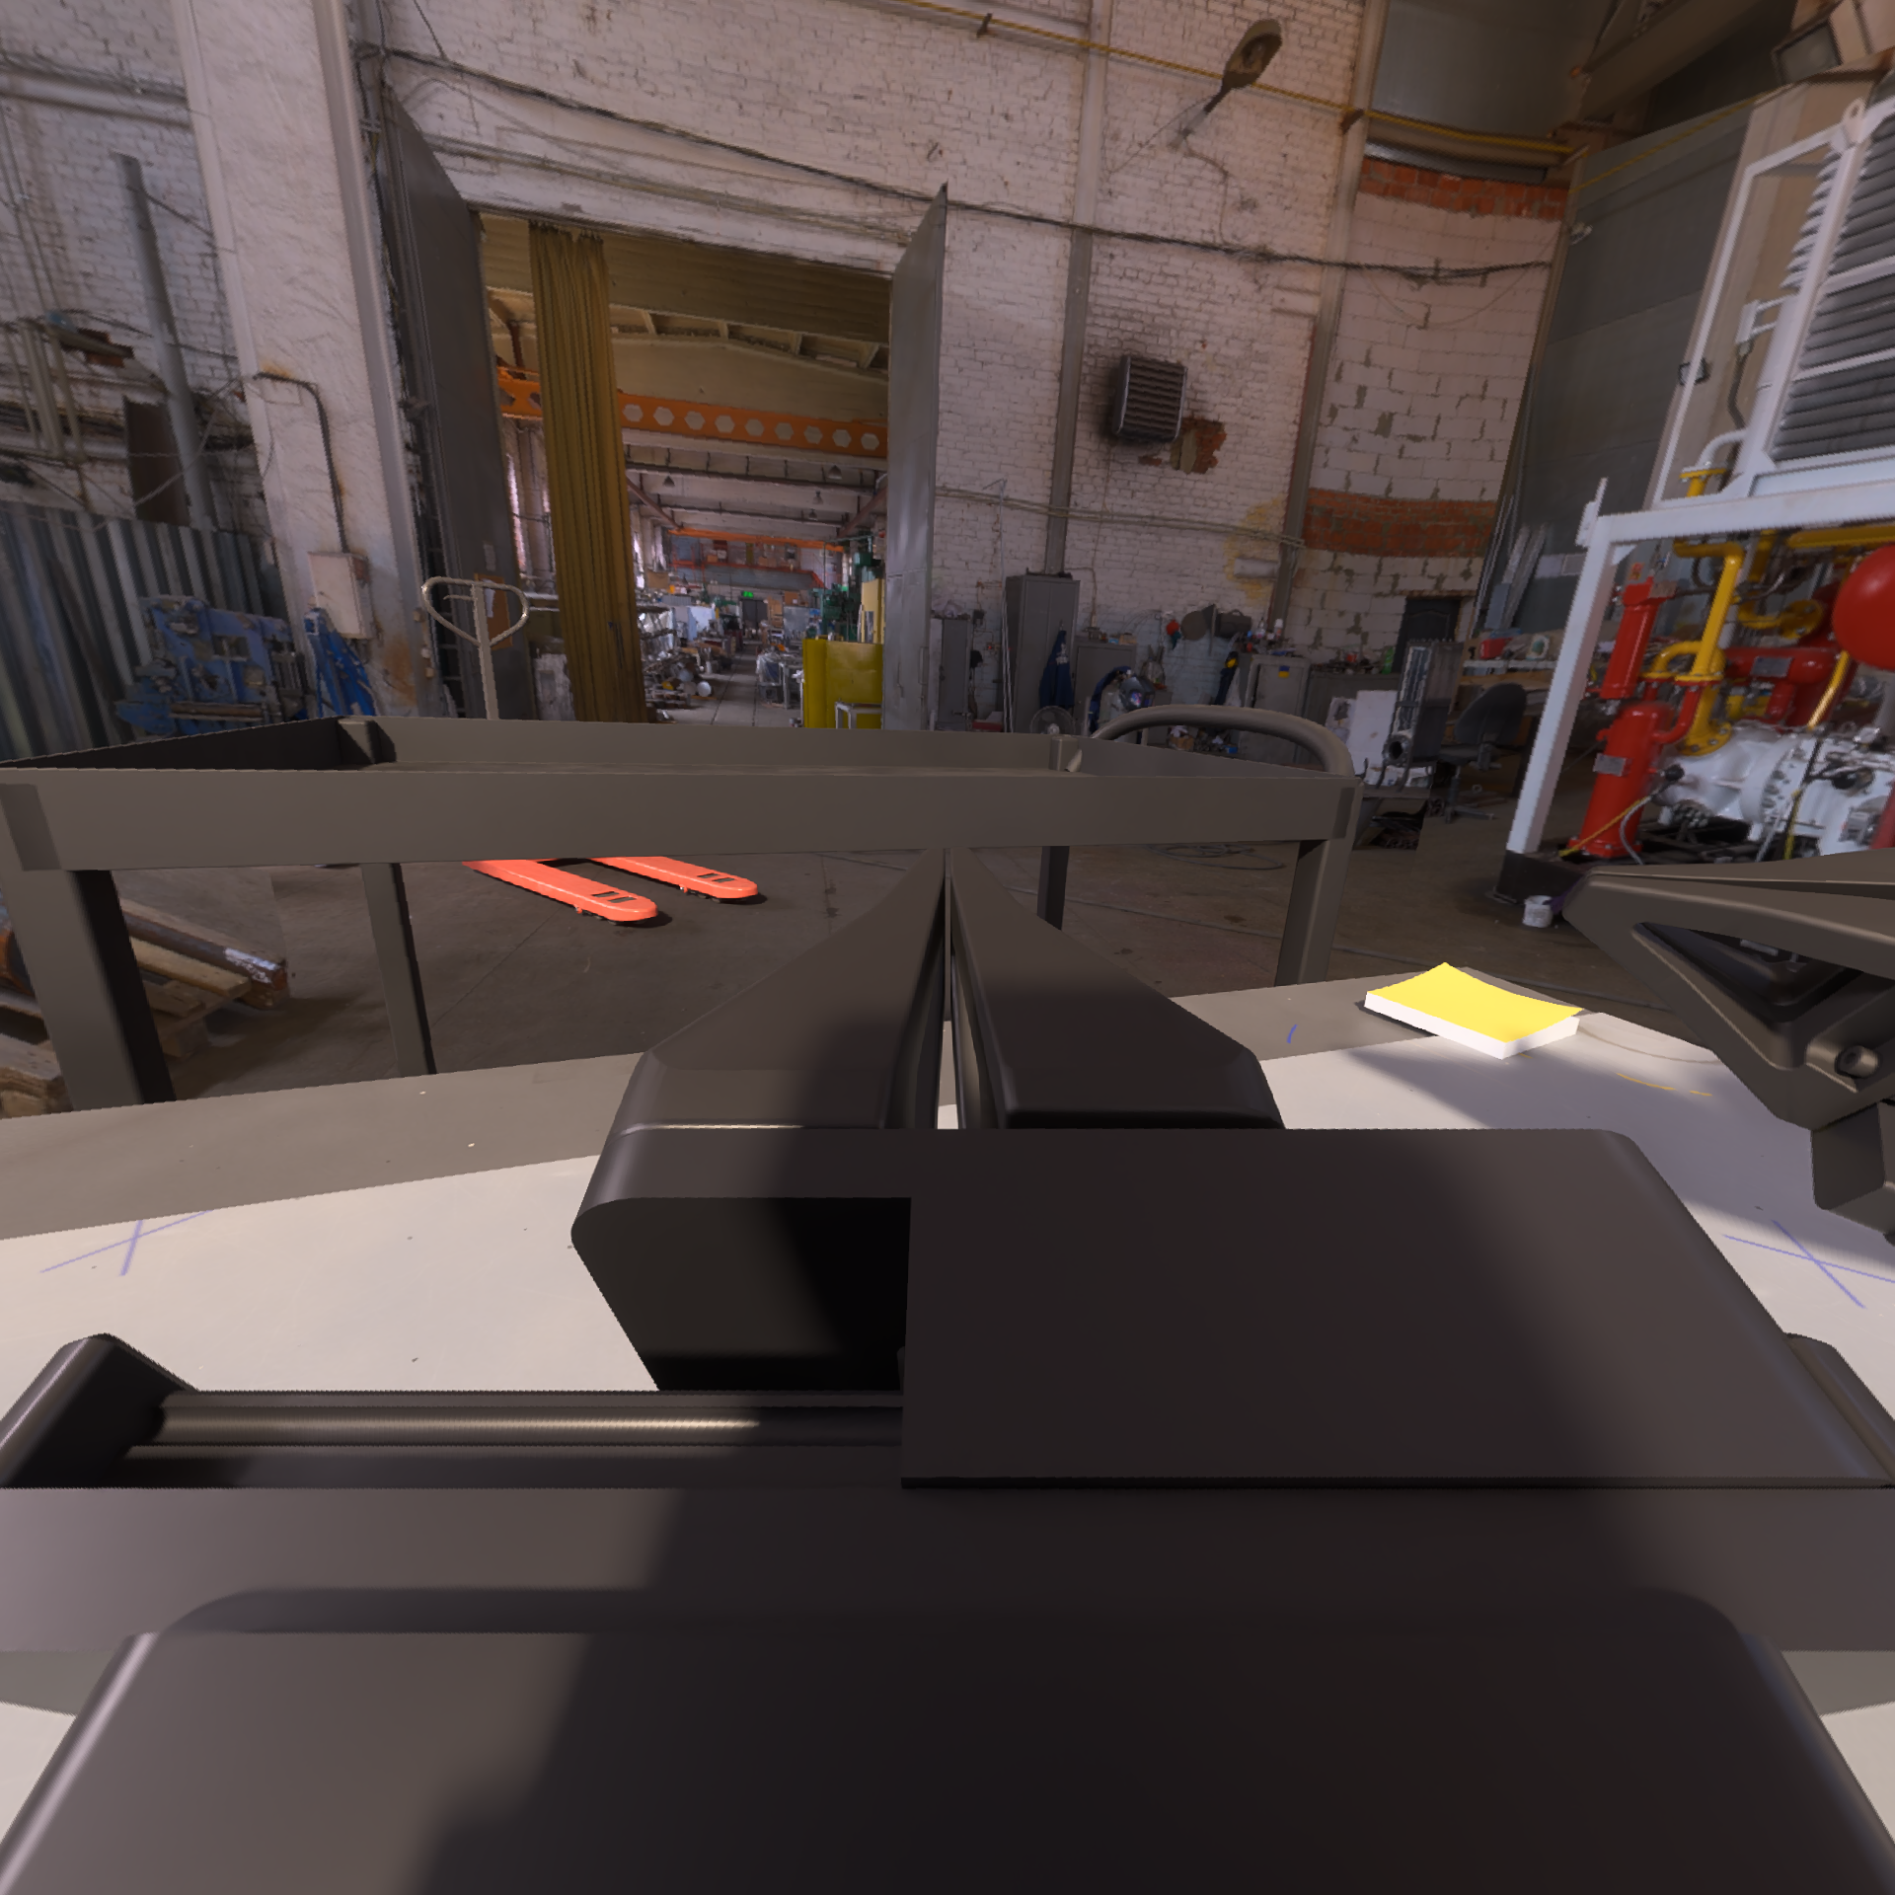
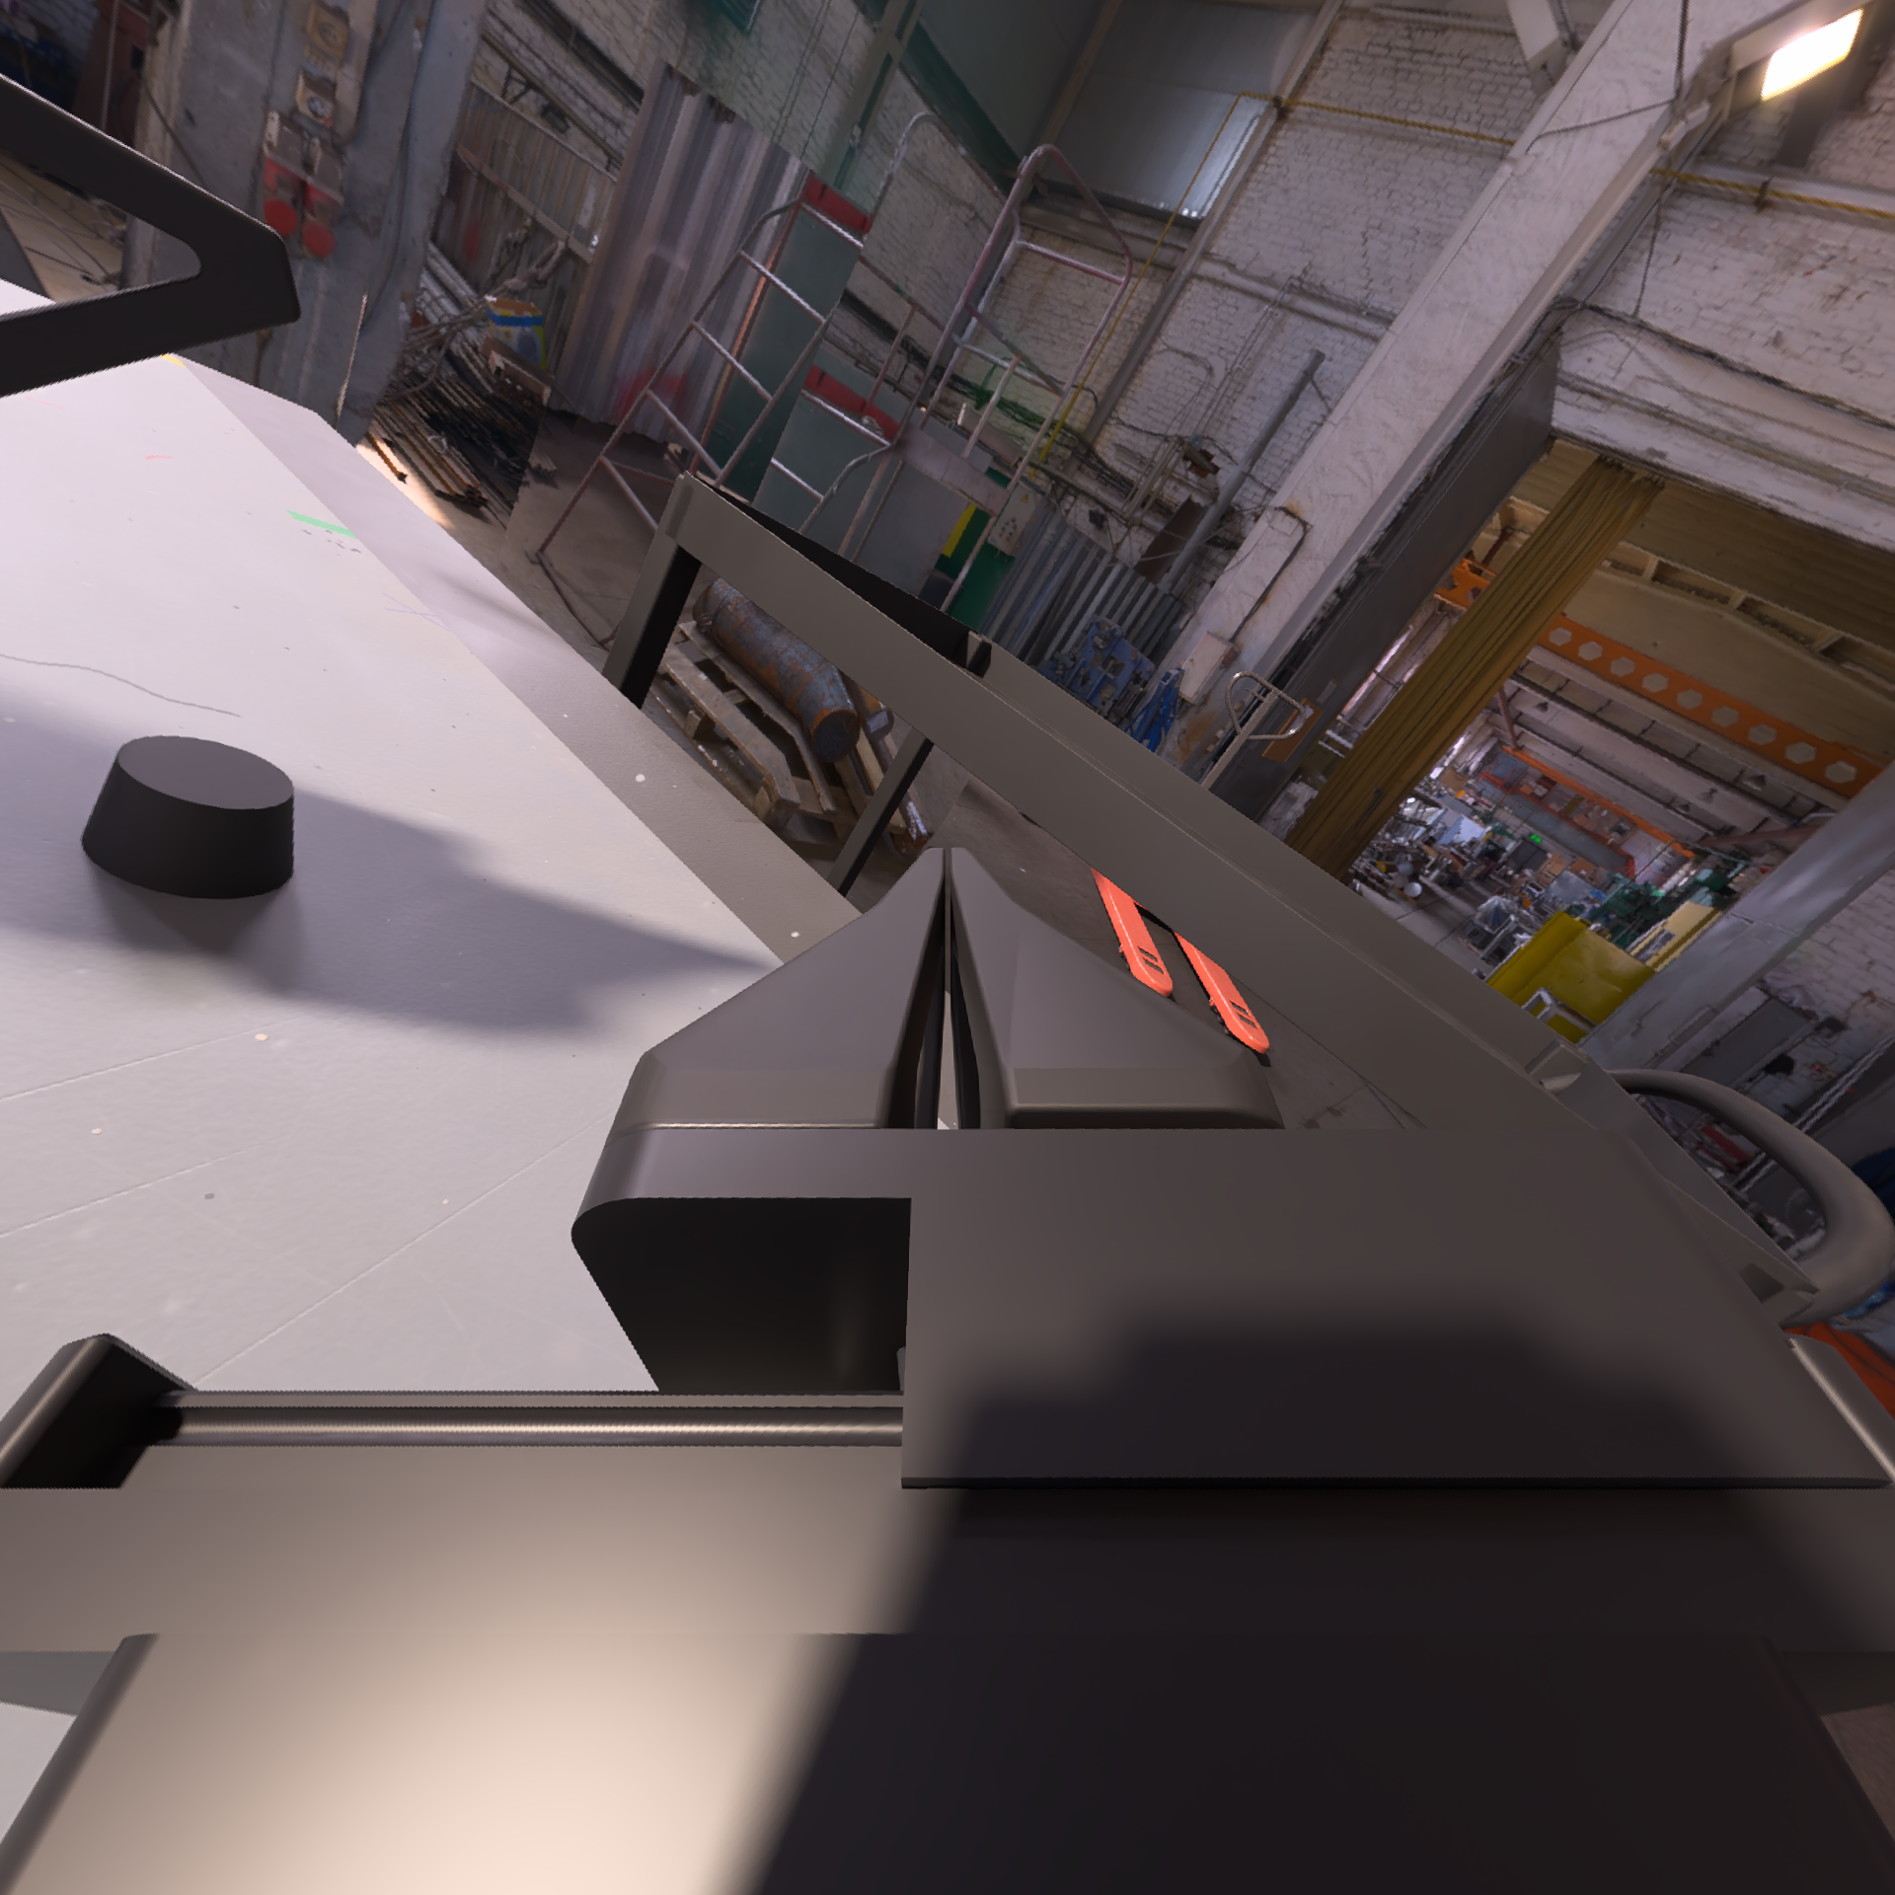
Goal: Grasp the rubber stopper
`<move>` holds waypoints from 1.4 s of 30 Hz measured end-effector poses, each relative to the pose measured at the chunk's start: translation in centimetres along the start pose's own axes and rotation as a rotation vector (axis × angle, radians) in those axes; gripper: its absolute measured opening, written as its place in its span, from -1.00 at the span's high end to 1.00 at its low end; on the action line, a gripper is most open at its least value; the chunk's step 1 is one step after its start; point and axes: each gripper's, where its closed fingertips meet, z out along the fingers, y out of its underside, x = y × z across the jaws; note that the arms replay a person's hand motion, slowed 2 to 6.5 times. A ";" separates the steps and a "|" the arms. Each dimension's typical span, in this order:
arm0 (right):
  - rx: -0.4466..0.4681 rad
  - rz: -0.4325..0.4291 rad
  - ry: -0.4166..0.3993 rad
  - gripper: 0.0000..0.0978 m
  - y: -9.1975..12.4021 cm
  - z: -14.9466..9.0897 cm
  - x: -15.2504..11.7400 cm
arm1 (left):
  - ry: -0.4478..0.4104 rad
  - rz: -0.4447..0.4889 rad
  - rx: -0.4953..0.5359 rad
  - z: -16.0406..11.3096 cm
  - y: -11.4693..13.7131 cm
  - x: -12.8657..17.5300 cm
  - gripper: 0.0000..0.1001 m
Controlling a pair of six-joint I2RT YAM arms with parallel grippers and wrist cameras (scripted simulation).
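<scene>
Approach step: right end effector (image 2: 945,872) closed, empty; rubber stopper (image 2: 190,815) untouched mid-desk (image 2: 308,1128). Next: open, align over stopper.

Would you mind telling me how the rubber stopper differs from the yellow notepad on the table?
The rubber stopper is black; the yellow notepad has a yellow top and white sides. The stopper is a round, tapered plug standing on its wider end; the notepad is a flat rectangular block. Both rest on the white table, untouched by either gripper.
</scene>
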 end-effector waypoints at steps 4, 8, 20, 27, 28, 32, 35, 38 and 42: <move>-0.003 0.009 0.010 0.98 0.1 0.0 0.3 | 0.005 0.000 0.001 0.2 -0.1 0.2 0.98; -0.006 0.015 0.016 0.98 0.1 0.1 0.5 | 0.011 0.003 0.003 0.6 0.0 0.4 0.98; -0.024 0.013 0.054 0.98 0.5 0.0 1.2 | 0.028 0.027 -0.017 1.8 0.7 1.1 0.98; -0.036 0.011 0.072 0.98 0.8 0.0 1.4 | 0.028 0.032 -0.018 1.8 0.8 1.1 0.98; -0.036 0.011 0.072 0.98 0.8 0.0 1.4 | 0.028 0.032 -0.018 1.8 0.8 1.1 0.98; -0.036 0.013 0.072 0.98 0.8 0.0 1.4 | 0.028 0.032 -0.016 1.8 0.8 1.1 0.98; -0.035 0.017 0.069 0.98 0.8 0.0 1.3 | 0.028 0.032 -0.015 1.8 0.8 1.1 0.98; -0.034 0.019 0.067 0.98 0.8 0.0 1.3 | 0.029 0.034 -0.015 1.8 0.8 1.1 0.98; -0.033 0.018 0.067 0.98 0.7 -0.1 1.3 | 0.029 0.035 -0.013 1.8 0.7 1.1 0.98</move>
